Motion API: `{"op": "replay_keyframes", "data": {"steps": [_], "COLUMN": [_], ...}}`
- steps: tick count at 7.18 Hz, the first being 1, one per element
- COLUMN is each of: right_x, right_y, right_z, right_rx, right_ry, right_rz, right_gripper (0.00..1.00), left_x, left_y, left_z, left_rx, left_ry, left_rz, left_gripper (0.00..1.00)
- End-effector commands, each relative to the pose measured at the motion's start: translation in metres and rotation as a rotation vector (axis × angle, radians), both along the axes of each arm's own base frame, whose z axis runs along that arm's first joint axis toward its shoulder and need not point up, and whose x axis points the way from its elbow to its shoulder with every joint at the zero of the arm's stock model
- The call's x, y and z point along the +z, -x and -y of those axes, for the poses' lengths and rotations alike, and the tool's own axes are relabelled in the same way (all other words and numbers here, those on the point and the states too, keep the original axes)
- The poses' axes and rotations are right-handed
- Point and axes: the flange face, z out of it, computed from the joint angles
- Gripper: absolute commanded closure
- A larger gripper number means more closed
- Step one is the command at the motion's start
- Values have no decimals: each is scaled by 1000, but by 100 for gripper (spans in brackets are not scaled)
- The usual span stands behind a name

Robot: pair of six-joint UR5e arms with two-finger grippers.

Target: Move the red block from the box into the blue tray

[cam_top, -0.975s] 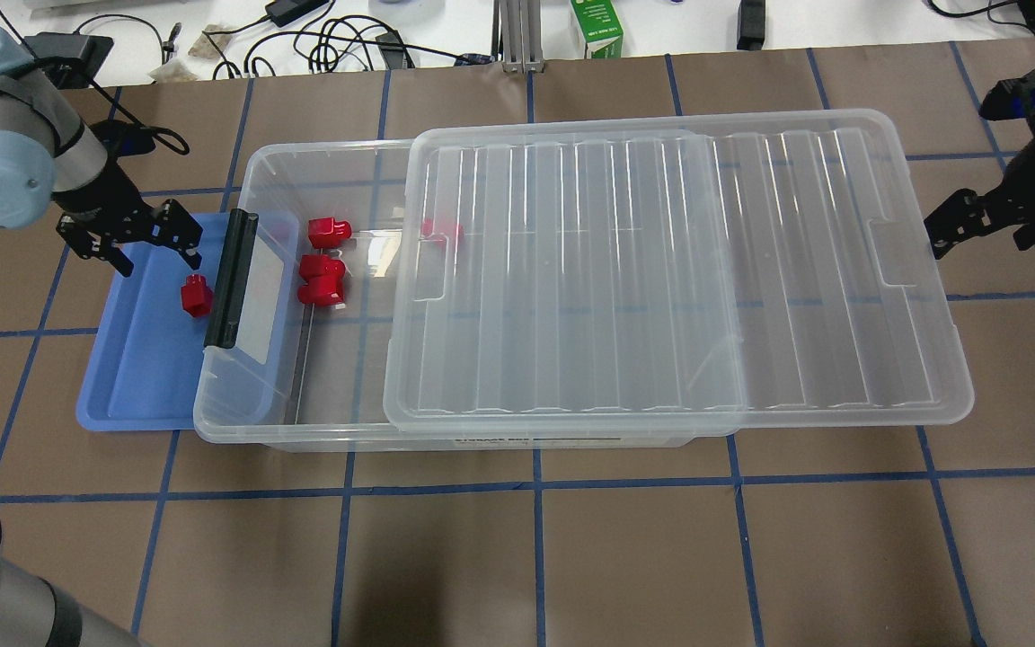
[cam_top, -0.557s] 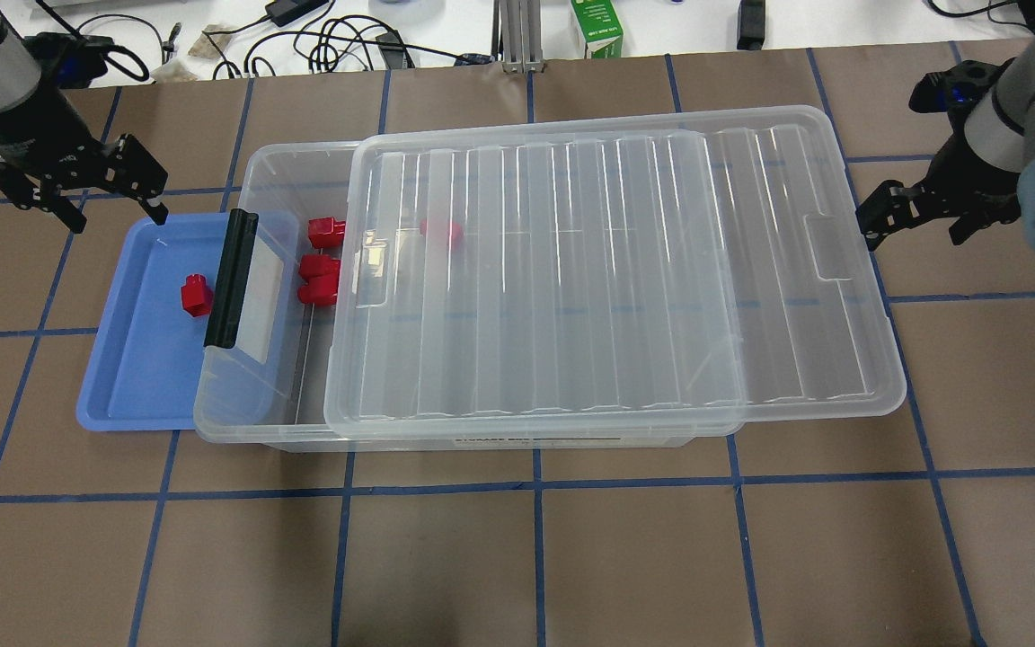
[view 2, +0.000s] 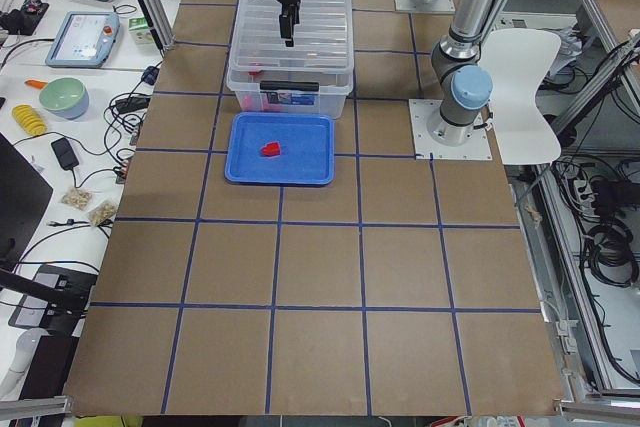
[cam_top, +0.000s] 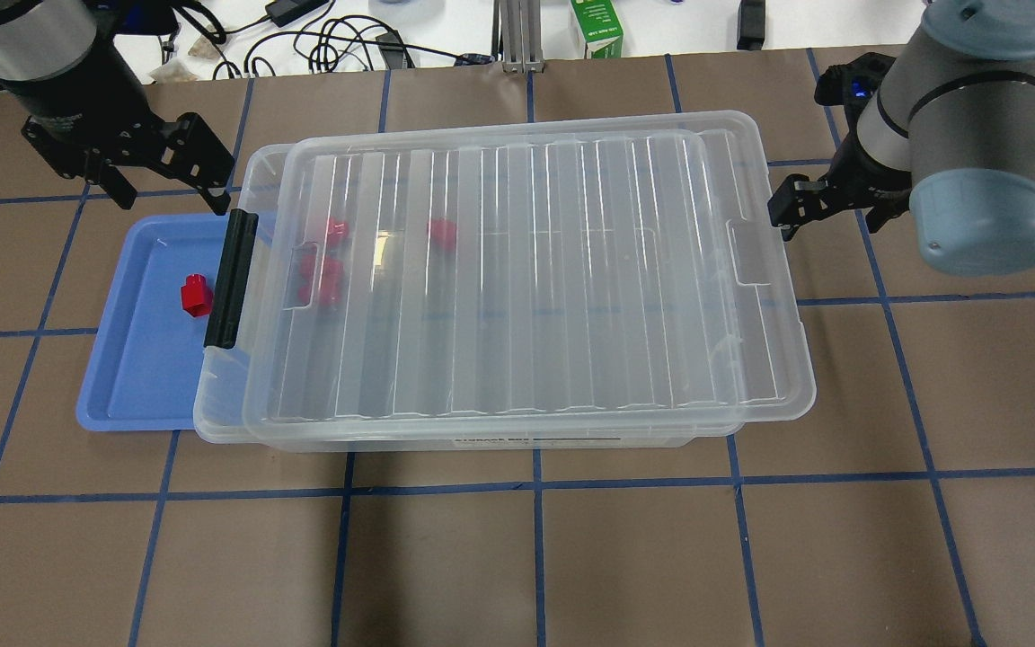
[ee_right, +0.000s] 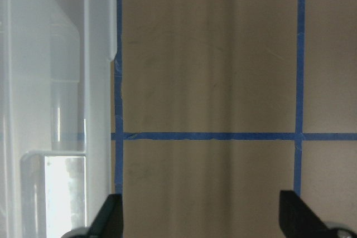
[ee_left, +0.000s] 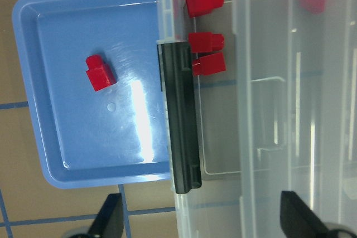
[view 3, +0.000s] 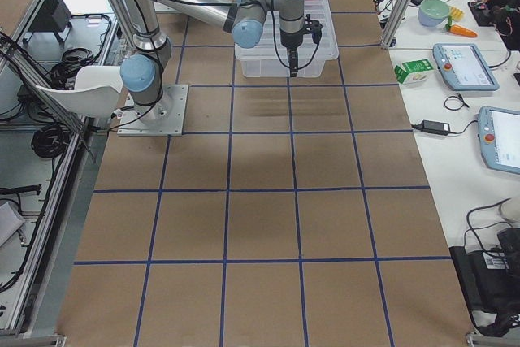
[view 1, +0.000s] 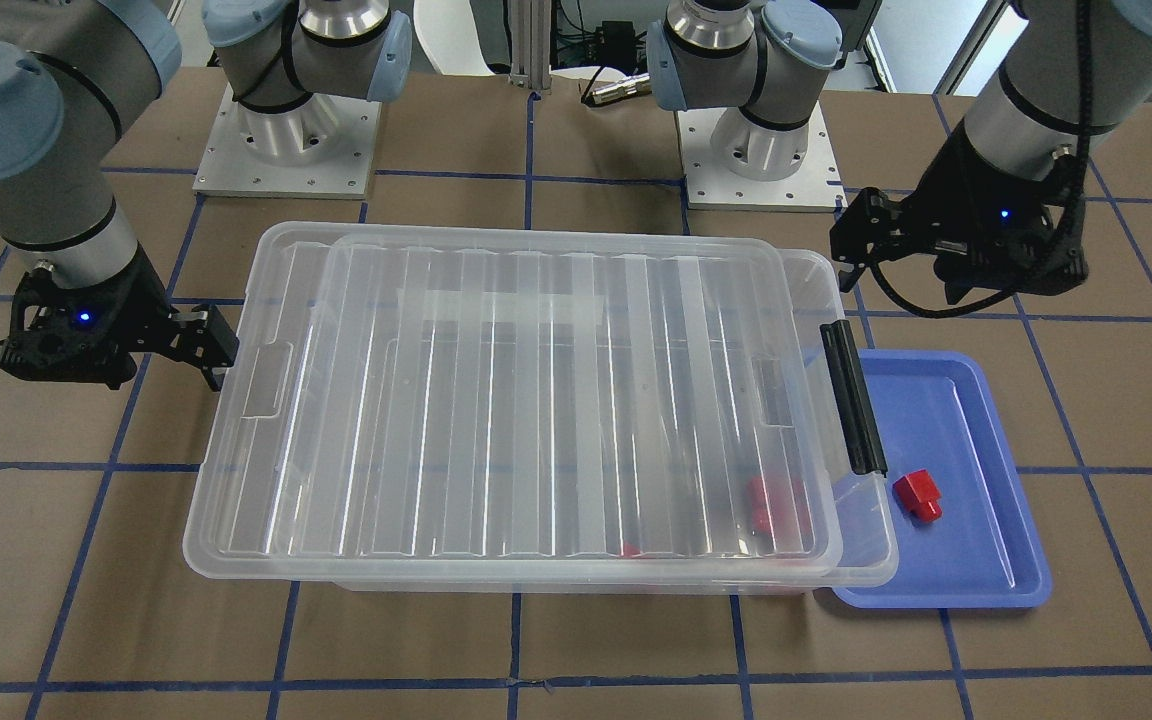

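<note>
The red block (cam_top: 196,296) lies alone in the blue tray (cam_top: 136,368), also in the front view (view 1: 918,495) and the left wrist view (ee_left: 100,73). The clear box (cam_top: 216,409) stands right of the tray, its black latch (cam_top: 228,279) over the tray's edge. The ribbed lid (cam_top: 526,279) covers nearly all of the box. My left gripper (cam_top: 172,202) is open and empty, above the tray's far edge near the box corner. My right gripper (cam_top: 827,220) is open and empty, just beyond the lid's right end (ee_right: 67,82).
Several lookalike red pieces (cam_top: 324,274) lie inside the box near the latch end, also in the left wrist view (ee_left: 206,41). A green carton (cam_top: 597,27) and cables (cam_top: 329,40) sit beyond the far table edge. The arm bases (view 1: 286,130) stand behind the box.
The lid has slid left until it covers most of the box, with my right gripper following its right end. My left gripper rose from the tray and moved toward the box corner.
</note>
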Motion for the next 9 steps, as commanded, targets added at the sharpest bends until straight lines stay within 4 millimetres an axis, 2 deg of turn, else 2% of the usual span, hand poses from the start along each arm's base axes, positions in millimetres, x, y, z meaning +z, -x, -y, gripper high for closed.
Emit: {"op": "replay_keyframes", "data": {"steps": [1, 3, 4, 5, 6, 8, 9], "right_x": [1, -2, 8, 28, 53, 109, 126], "right_y": [-16, -17, -15, -15, -16, -21, -23], "right_z": [0, 5, 9, 11, 3, -26, -33], "right_rx": [-10, 8, 9, 9, 9, 3, 2], "right_ry": [18, 14, 29, 48, 40, 32, 19], "right_rz": [13, -3, -6, -10, -6, 7, 9], "right_gripper": [0, 0, 0, 0, 0, 0, 0], "left_x": [-7, -13, -12, -10, -12, -16, -17], "left_y": [12, 28, 30, 30, 30, 30, 30], "left_z": [-17, -24, -25, -27, -26, -24, -23], "left_rx": [56, 27, 22, 22, 22, 22, 22], "left_ry": [-7, -18, -16, -15, -20, -26, -27], "left_rz": [7, 24, 24, 27, 28, 25, 23], "left_gripper": [0, 0, 0, 0, 0, 0, 0]}}
